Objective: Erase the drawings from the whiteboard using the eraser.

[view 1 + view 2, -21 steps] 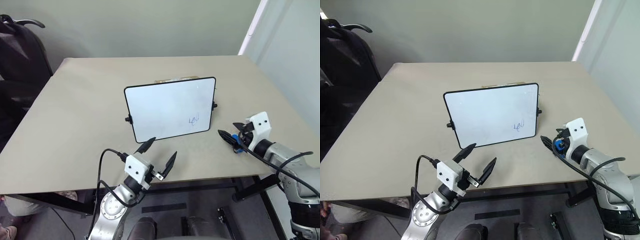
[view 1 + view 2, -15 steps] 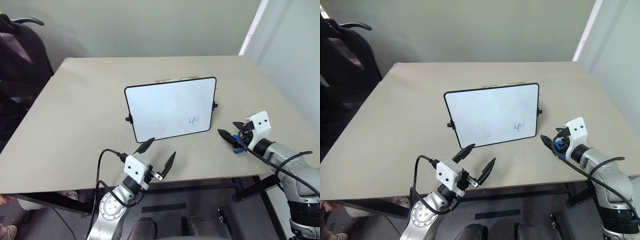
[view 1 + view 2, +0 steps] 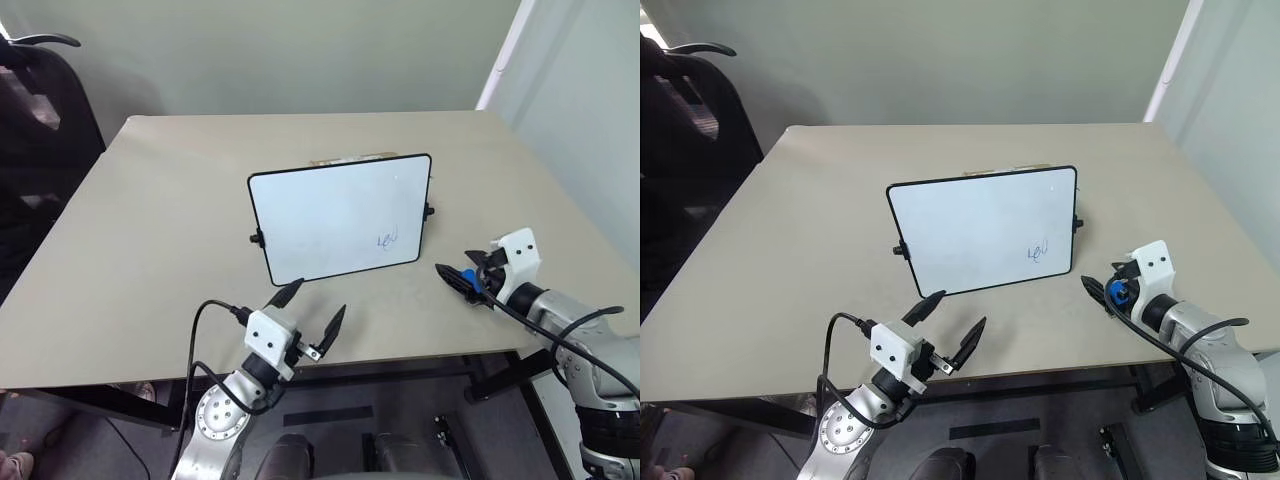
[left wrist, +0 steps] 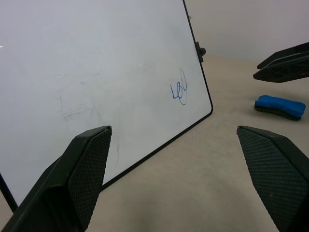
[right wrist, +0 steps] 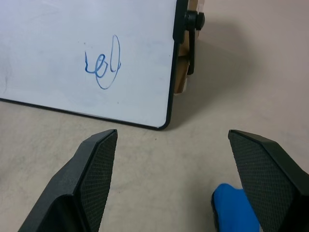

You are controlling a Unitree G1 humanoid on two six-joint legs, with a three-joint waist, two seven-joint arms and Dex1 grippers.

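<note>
On the tan table [image 3: 150, 220], the whiteboard [image 3: 335, 215] is standing propped with blue drawings [image 3: 387, 238] near its lower right, while both grippers are hanging spread: left gripper [image 3: 310, 310] empty, right gripper [image 5: 171, 183] just over the eraser [image 5: 231, 210].

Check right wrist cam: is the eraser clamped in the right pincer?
No. The eraser lies on the table between the spread fingers of the right pincer, which are not closed on it.

Smooth board, matt worktop

The white black-framed whiteboard [image 3: 340, 218] looks smooth and faintly glossy; the beige worktop [image 3: 150, 230] is matt.
</note>
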